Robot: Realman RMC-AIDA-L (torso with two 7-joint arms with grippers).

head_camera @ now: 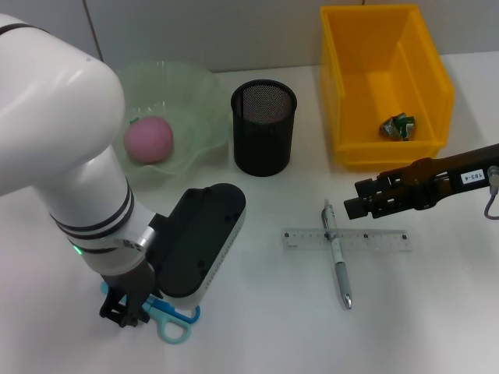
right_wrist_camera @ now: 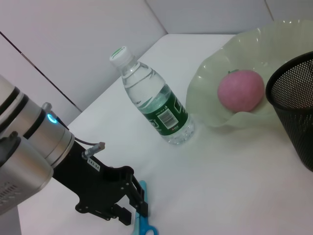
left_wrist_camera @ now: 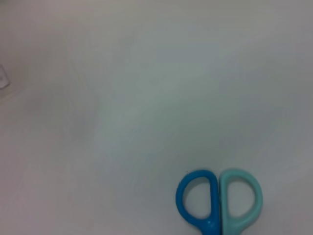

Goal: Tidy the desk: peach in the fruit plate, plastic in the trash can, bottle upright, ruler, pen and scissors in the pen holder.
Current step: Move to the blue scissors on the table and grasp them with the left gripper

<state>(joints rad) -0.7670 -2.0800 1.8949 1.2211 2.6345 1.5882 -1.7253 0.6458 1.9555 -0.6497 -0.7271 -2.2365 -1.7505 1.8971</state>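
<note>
Blue-handled scissors [head_camera: 173,321] [left_wrist_camera: 220,200] [right_wrist_camera: 143,226] lie flat near the table's front left. My left gripper [head_camera: 123,312] [right_wrist_camera: 133,209] is lowered onto them, closing, straddling the blades. A pink peach [head_camera: 149,139] [right_wrist_camera: 240,90] rests in the green fruit plate [head_camera: 195,86]. The bottle [right_wrist_camera: 155,105] stands upright beside the plate; my left arm hides it in the head view. Clear ruler [head_camera: 374,240] and silver pen [head_camera: 340,269] lie crossed at centre right. My right gripper [head_camera: 355,199] hovers open and empty just right of them. Crumpled plastic [head_camera: 398,126] lies in the yellow trash can [head_camera: 437,78].
The black mesh pen holder [head_camera: 263,132] [right_wrist_camera: 293,107] stands between the plate and the yellow bin. My bulky left arm [head_camera: 62,140] overhangs the left side of the table.
</note>
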